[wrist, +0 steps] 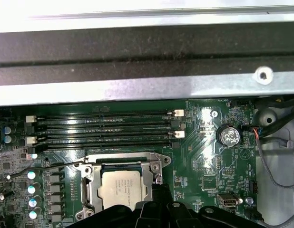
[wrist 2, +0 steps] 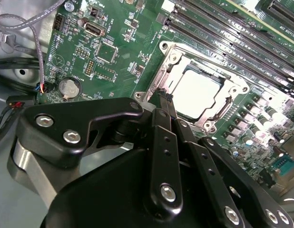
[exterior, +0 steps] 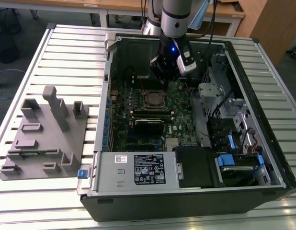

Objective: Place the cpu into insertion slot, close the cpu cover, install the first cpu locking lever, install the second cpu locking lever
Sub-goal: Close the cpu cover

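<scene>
Exterior view: arm reaches down into the open computer case (exterior: 263,143). gripper (exterior: 163,79) hangs just above the far edge of the insertion slot (exterior: 144,100). cpu (exterior: 153,99) sits in the slot, just on the near side of the claw tip. Grey fixture (exterior: 42,134) on the table, at the exterior view's left, well apart.

Second wrist view: gripper (wrist 2: 164,97) fingers (wrist 2: 162,137) pressed together, nothing visible between them. Tips at the corner of the cpu cover (wrist 2: 204,64), touching or just short of it; can't tell which. Cover lies flat, cpu (wrist 2: 197,92) showing through its window, just beside the tips.

First wrist view: cpu (wrist: 123,187) seated under the cover (wrist: 90,183), gripper (wrist: 156,197) at its edge. Memory slots (wrist: 104,128) beyond on the green board (wrist: 204,152).
</scene>
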